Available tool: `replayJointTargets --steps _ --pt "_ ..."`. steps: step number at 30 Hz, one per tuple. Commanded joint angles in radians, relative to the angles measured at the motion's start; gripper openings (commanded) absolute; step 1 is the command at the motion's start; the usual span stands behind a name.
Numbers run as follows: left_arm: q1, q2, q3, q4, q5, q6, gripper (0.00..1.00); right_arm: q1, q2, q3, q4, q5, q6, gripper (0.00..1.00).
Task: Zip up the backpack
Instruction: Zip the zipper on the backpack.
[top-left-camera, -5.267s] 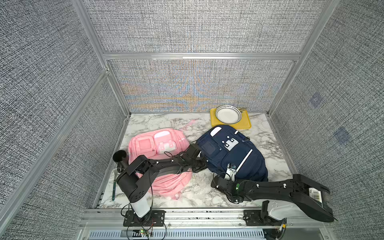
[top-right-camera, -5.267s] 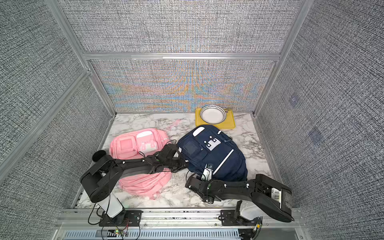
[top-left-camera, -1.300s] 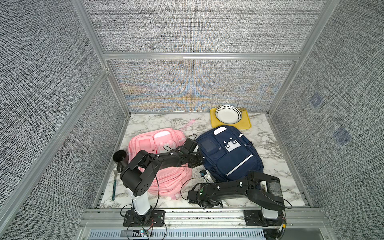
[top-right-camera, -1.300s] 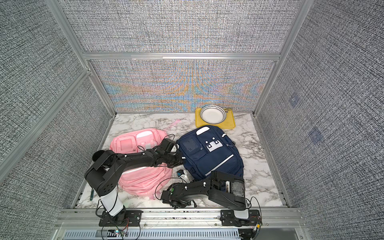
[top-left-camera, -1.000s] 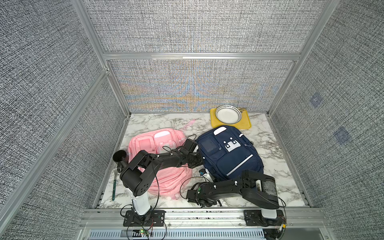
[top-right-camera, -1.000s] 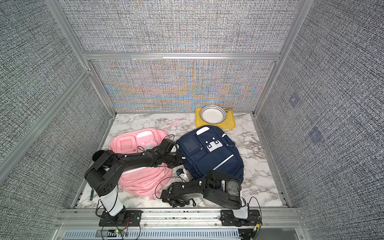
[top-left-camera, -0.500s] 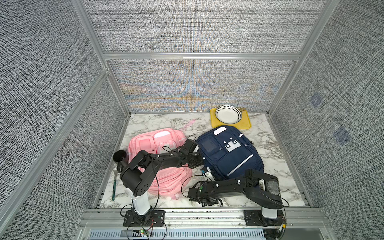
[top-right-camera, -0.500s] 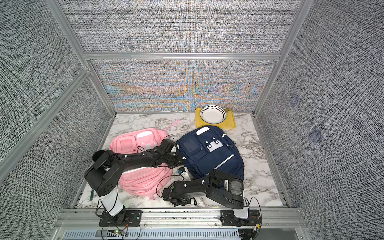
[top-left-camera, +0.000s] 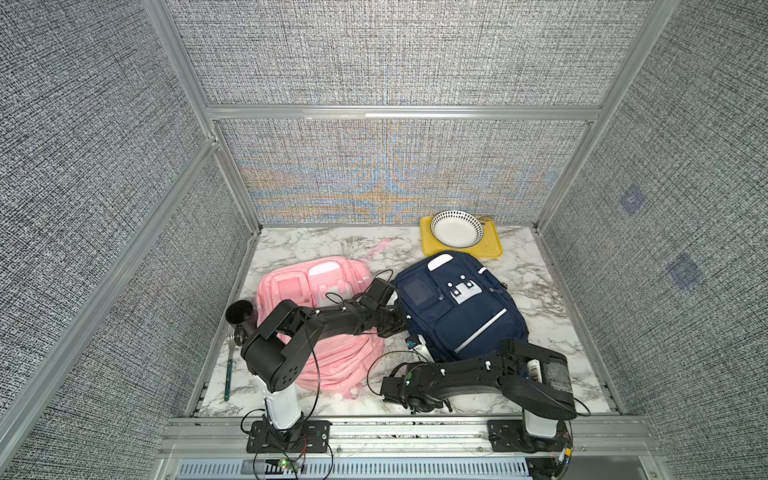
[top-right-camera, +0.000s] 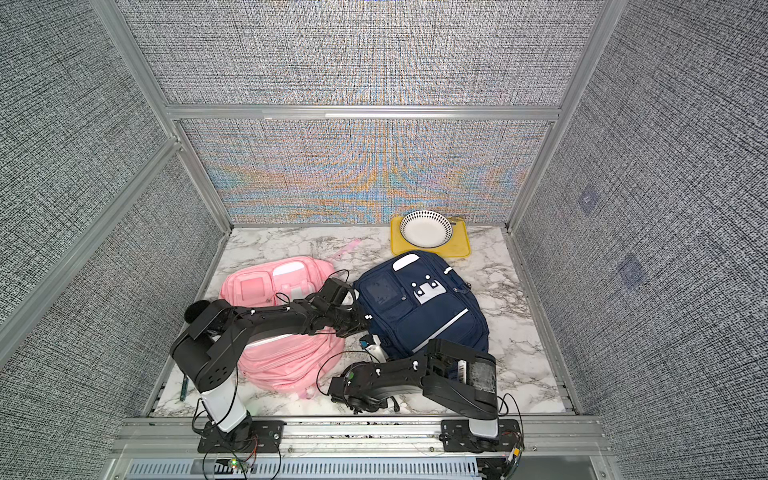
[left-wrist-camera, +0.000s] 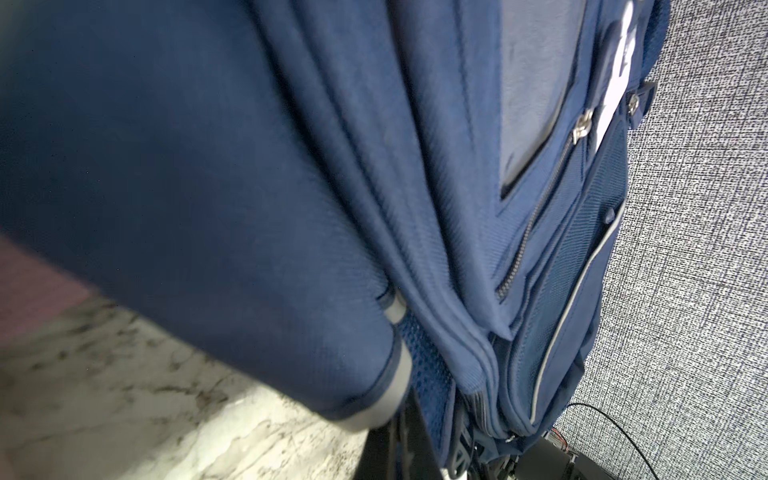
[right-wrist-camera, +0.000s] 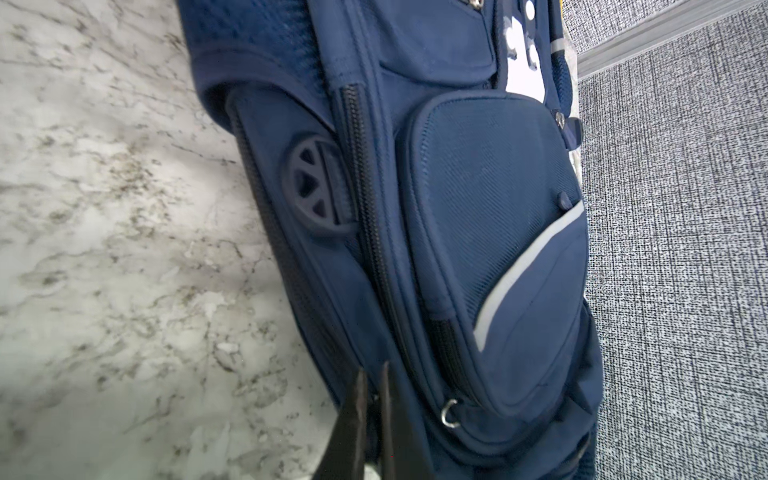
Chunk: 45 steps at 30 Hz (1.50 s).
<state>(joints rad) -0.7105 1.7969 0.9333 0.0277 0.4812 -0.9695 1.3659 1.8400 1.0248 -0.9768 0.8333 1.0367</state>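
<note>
**Navy backpack (top-left-camera: 461, 309) held at its side**

Left tool (top-left-camera: 395, 326) is clamped on the bag's side fabric, with the bag lying on the counter (top-left-camera: 544, 291) beyond it. Right tool (right-wrist-camera: 373, 399), jaws together, sits at the lower zipper edge; whether it pinches anything is unclear.

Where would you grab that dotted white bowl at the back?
Probably by its rim, from above: the bowl sits upright, open side up, on the yellow mat, so the thin rim is exposed. The near edge is farthest from the back wall.

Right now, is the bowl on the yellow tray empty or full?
Empty: the bowl sits upright on the yellow tray, its white inside bare in both top views.
</note>
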Motion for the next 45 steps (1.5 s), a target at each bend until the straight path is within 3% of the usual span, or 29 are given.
replayJointTargets --steps 1,11,17,29,40,45 --pt "0.011 0.008 0.008 0.006 -0.002 0.011 0.00 0.008 -0.023 -0.008 -0.027 -0.051 0.026 0.00" --pt "0.039 0.021 0.018 -0.005 0.000 0.015 0.00 0.071 -0.076 -0.067 -0.045 -0.095 0.137 0.00" --pt "0.051 0.030 0.034 -0.015 -0.003 0.020 0.00 0.093 -0.197 -0.150 -0.006 -0.115 0.245 0.00" --pt "0.084 0.062 0.045 -0.026 0.007 0.047 0.00 0.091 -0.447 -0.316 0.101 -0.195 0.281 0.00" --pt "0.104 0.086 0.064 -0.043 0.002 0.094 0.00 0.093 -0.754 -0.439 0.168 -0.189 0.332 0.00" --pt "0.113 0.104 0.087 -0.064 -0.020 0.120 0.00 0.104 -0.795 -0.482 0.238 -0.211 0.297 0.00"
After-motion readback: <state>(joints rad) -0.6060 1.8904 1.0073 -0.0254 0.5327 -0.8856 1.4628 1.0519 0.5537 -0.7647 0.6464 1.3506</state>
